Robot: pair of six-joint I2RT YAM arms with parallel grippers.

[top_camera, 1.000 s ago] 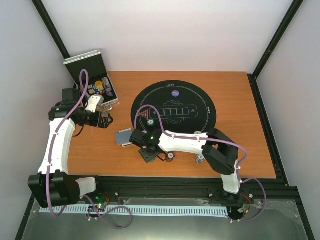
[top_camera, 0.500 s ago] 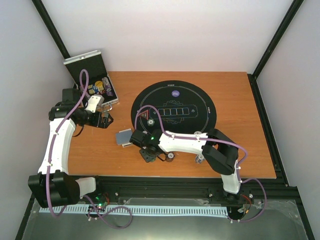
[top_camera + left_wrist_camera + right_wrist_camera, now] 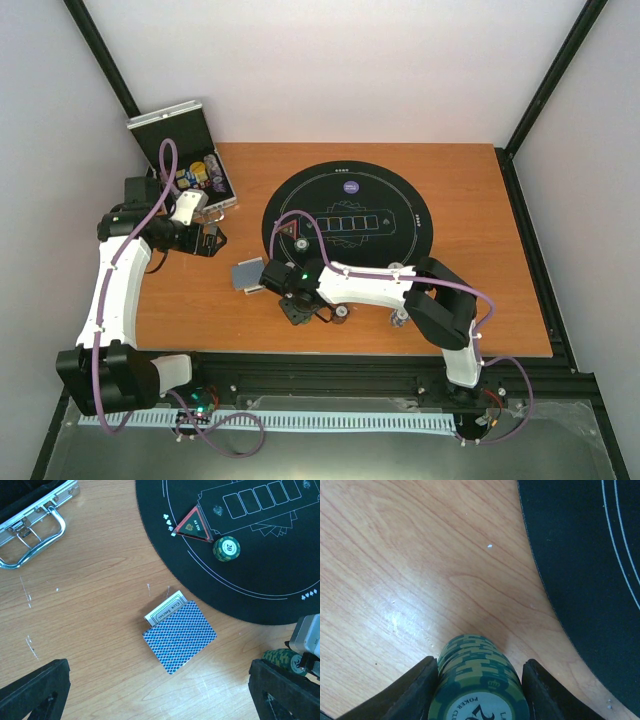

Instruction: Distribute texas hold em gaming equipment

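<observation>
Here, the right fingers point(image 3: 412, 692) pinch a stack of green chips point(image 3: 479, 677) over the desk point(image 3: 395, 555), beside the black mat point(image 3: 580, 555). The left fingers point(image 3: 35, 692) are spread wide, gripping nothing, above the blue-backed deck point(image 3: 181, 637) lying on the desk.

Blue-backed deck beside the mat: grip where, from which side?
Take the deck from straight above, fingers on its two long edges, wrist turned to its diagonal lie. It lies flat on the table, so only edges are exposed. The white printed piece jutting past one long edge may slip.

Flat blue-backed deck point(image 3: 180, 636), green chip stack point(image 3: 479, 680)
</observation>
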